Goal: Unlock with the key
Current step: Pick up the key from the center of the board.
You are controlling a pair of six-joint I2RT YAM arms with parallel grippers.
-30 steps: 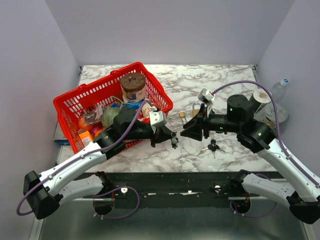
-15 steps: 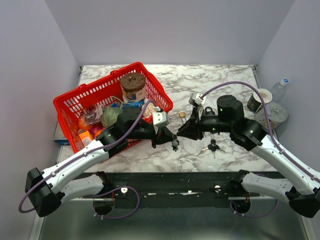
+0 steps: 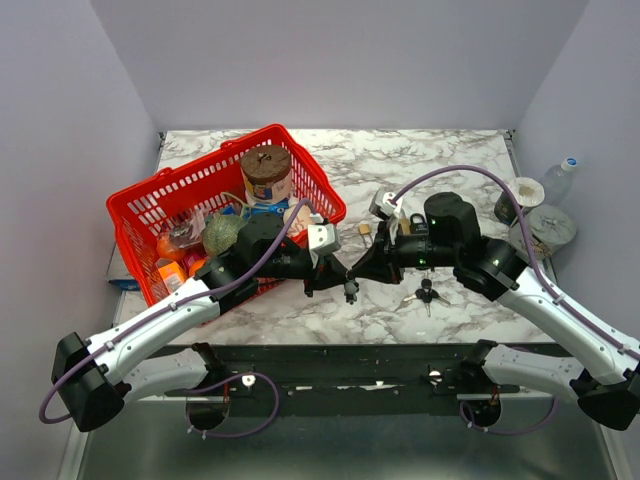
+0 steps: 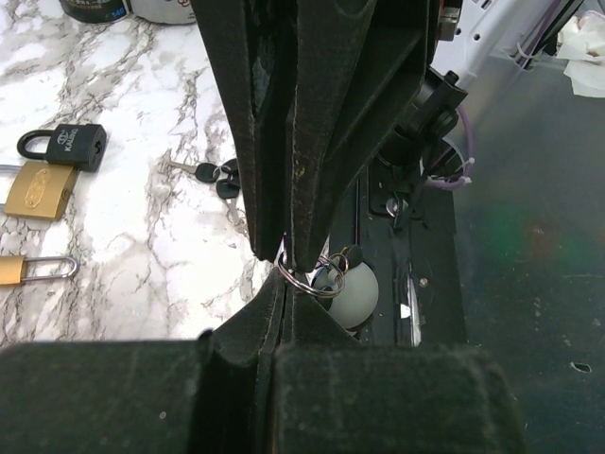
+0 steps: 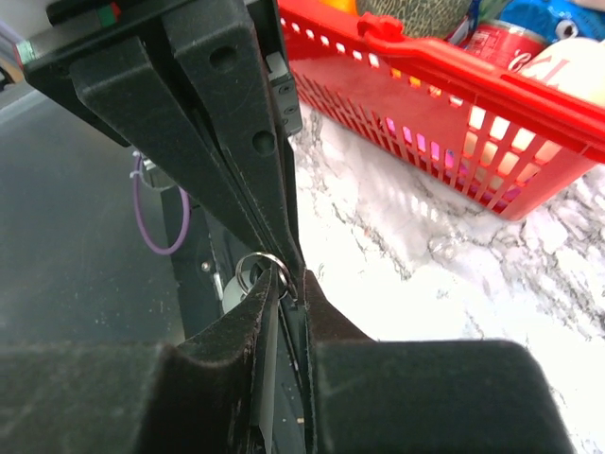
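My left gripper (image 3: 346, 276) and right gripper (image 3: 359, 271) meet tip to tip above the table's near middle. In the left wrist view my left gripper (image 4: 286, 284) is shut on the key ring (image 4: 304, 280), with a white ball fob (image 4: 354, 295) hanging beside its tips. In the right wrist view my right gripper (image 5: 295, 284) is closed to a thin slit on the same key ring (image 5: 257, 263). A black padlock (image 4: 64, 144) and brass padlocks (image 4: 38, 191) lie on the marble. One brass padlock (image 3: 365, 230) shows from above.
A red basket (image 3: 150, 200) full of groceries stands at the left, close behind my left arm. A spare bunch of keys (image 3: 425, 293) lies under my right arm. Cups (image 3: 522, 195) and a bottle (image 3: 560, 178) stand at the right edge.
My right gripper has moved left towards the left gripper and now touches its tips; its jaws have narrowed. My left gripper has barely moved.
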